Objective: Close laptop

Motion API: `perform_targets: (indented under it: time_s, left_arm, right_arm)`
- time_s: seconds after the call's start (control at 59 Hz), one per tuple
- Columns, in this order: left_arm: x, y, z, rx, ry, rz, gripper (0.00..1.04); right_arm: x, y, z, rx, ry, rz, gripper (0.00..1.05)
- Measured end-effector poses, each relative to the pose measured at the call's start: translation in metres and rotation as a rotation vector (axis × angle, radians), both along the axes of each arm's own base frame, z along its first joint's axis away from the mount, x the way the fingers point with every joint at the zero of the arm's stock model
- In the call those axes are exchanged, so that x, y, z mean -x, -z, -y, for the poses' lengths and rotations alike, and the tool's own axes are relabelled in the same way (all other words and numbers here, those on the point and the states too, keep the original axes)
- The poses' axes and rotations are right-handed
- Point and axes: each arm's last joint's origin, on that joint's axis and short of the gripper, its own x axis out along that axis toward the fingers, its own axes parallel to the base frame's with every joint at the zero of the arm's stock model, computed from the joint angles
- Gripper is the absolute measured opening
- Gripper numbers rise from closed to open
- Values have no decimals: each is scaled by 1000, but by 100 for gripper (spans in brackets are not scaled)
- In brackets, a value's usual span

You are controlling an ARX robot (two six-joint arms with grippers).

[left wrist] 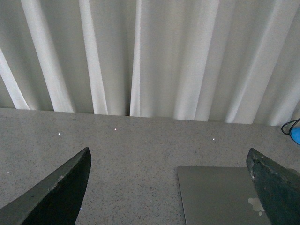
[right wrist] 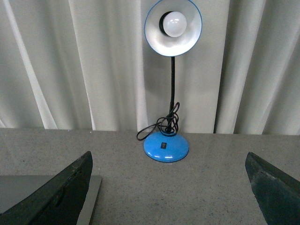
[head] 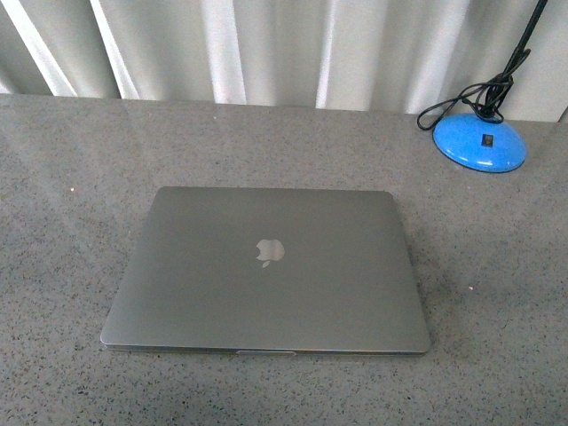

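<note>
Both grippers, left (left wrist: 168, 187) and right (right wrist: 168, 187), spread wide, empty; laptop (head: 266, 271) lid shut flat on table (head: 62, 177).

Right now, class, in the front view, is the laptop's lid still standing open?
No. The laptop lies flat on the table with its lid down, the apple logo facing up.

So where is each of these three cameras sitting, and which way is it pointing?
Front view: on the robot's body, looking down at the closed slim grey metal laptop on the speckled grey table; no arm shows.
Left wrist view: on the left arm, facing the white curtain; the open left gripper frames the laptop's corner.
Right wrist view: on the right arm, facing the blue desk lamp; the open right gripper shows.
All three share the laptop; front and right share the lamp.
</note>
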Motion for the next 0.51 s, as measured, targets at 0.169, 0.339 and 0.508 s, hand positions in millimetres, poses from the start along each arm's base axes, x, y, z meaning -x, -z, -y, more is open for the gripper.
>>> perform_targets:
  time_s: [0.169,0.339,0.508]
  left_arm:
    - [0,0,0,0,0,0,98]
    - [0,0,0,0,0,0,98]
    - [0,0,0,0,0,0,98]
  right_arm:
    - [0,0,0,0,0,0,95]
    - [0,0,0,0,0,0,95]
    - [0,0,0,0,0,0,95]
